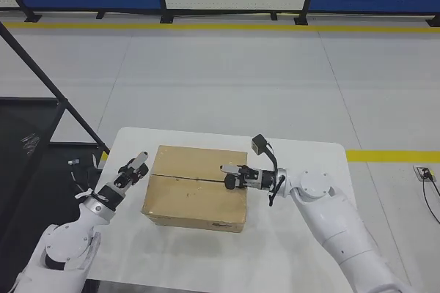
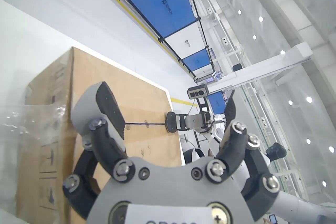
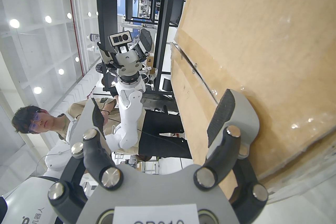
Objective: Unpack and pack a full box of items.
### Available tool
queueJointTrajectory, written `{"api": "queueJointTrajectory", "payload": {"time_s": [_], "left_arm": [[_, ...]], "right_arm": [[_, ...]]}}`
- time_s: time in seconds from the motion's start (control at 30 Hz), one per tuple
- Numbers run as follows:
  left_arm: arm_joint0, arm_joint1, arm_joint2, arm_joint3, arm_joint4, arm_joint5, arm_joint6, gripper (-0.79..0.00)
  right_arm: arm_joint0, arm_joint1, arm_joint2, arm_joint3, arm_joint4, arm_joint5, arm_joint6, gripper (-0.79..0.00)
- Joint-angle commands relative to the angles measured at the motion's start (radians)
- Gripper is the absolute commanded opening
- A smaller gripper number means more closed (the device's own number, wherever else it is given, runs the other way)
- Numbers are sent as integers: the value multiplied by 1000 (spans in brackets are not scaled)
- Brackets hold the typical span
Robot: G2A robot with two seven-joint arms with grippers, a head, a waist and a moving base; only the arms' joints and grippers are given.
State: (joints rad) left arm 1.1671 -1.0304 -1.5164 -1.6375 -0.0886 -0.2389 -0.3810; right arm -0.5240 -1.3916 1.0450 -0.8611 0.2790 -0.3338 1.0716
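Note:
A closed cardboard box (image 1: 194, 190) stands in the middle of the white table (image 1: 308, 242), its two top flaps meeting at a seam (image 1: 183, 176). My right gripper (image 1: 231, 176) is open over the box top at the seam's right end. In the right wrist view one finger (image 3: 225, 114) lies against the box top (image 3: 262, 38) beside the seam, and the other is out in the air. My left gripper (image 1: 136, 170) is open at the box's left edge, level with the top. Its fingers (image 2: 110, 107) are in the air left of the box (image 2: 86, 70), with nothing between them.
A black metal frame (image 1: 29, 132) stands off the table's left side, close to my left arm. The table has bare surface in front of the box and to its right. Yellow floor lines (image 1: 396, 155) run beyond the table.

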Motion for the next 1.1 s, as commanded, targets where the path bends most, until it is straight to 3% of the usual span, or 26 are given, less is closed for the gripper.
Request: {"api": "queueJointTrajectory", "payload": {"time_s": [0.0, 1.07], "left_arm": [[4, 1, -7, -4, 1, 2, -1, 0], [7, 0, -9, 4, -4, 15, 16, 0]], "right_arm": [[0, 0, 0, 0, 0, 0, 1, 0], [0, 0, 0, 0, 0, 0, 1, 0]]}}
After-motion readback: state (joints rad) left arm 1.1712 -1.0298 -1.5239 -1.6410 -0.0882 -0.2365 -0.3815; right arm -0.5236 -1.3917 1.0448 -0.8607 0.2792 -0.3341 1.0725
